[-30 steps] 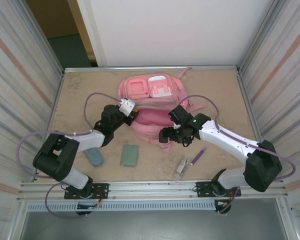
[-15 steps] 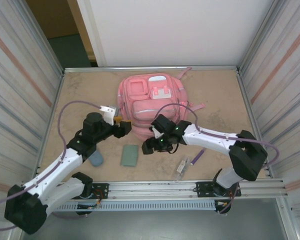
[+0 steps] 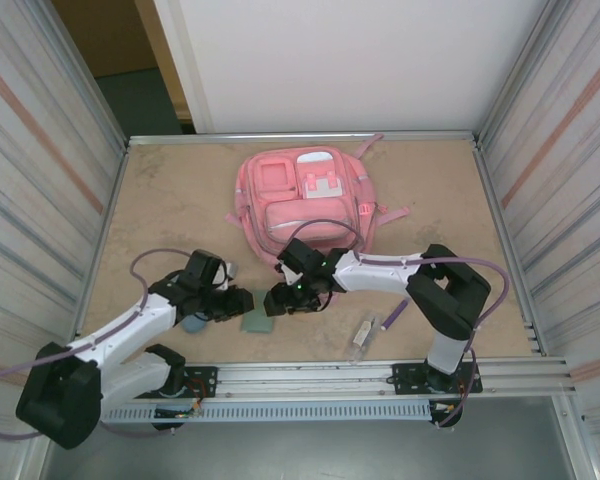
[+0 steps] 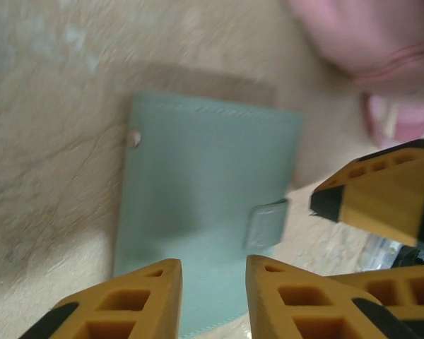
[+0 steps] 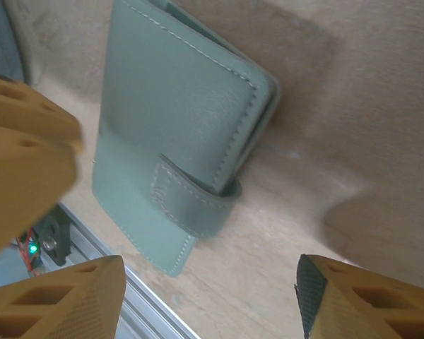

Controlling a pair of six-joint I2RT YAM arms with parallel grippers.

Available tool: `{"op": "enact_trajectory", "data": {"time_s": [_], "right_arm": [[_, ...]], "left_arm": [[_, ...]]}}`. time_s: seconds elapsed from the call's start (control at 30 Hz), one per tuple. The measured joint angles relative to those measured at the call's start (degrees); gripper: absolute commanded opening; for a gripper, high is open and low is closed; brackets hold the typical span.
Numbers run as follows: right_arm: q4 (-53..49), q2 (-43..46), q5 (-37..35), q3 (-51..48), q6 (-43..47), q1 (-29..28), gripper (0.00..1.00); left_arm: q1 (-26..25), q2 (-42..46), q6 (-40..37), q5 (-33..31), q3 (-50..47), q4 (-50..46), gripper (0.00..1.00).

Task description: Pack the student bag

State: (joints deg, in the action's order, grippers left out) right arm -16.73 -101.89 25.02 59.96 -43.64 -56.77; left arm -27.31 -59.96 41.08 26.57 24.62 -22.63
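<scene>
**Both hands at the green wallet**

The student bag (image 3: pixel 305 205) lies flat at the far middle of the tabletop (image 3: pixel 180 190), front pockets up. Nearer the front edge, the left hand (image 4: pixel 213 286) hangs over a green wallet (image 5: pixel 169 113), its fingers narrowly parted and empty. The right hand (image 5: pixel 210 282) faces it, spread wide, grasping nothing.

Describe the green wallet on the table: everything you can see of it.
The green wallet is a sage-green, leather-looking fold-over case with stitched edges. A strap tab wraps over one edge, and the wallet is closed. It lies flat on the tan table near the front edge, in front of the student bag and apart from it. The left gripper and right gripper hang close over it from either side, jaws apart. Whether either touches it cannot be told.
</scene>
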Motion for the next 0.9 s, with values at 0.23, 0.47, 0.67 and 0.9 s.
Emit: {"op": "enact_trajectory", "data": {"time_s": [0.23,0.47,0.67,0.9], "right_arm": [[5.9,-5.3,4.6,0.5,-1.5,0.0,0.53],[9.4,-7.3,6.5,1.9,-2.3,0.0,0.53],[10.9,-9.1,7.0,3.6,-2.3,0.0,0.44],[11.7,-10.4,8.2,4.8,-2.1,0.0,0.30]], "left_arm": [[2.0,-3.0,3.1,1.8,-2.7,2.8,0.01],[8.0,0.9,6.0,6.9,-8.3,7.8,0.00],[8.6,5.5,6.5,5.0,-9.2,5.7,0.00],[8.6,6.6,7.4,4.5,-9.4,5.1,0.00]]}}
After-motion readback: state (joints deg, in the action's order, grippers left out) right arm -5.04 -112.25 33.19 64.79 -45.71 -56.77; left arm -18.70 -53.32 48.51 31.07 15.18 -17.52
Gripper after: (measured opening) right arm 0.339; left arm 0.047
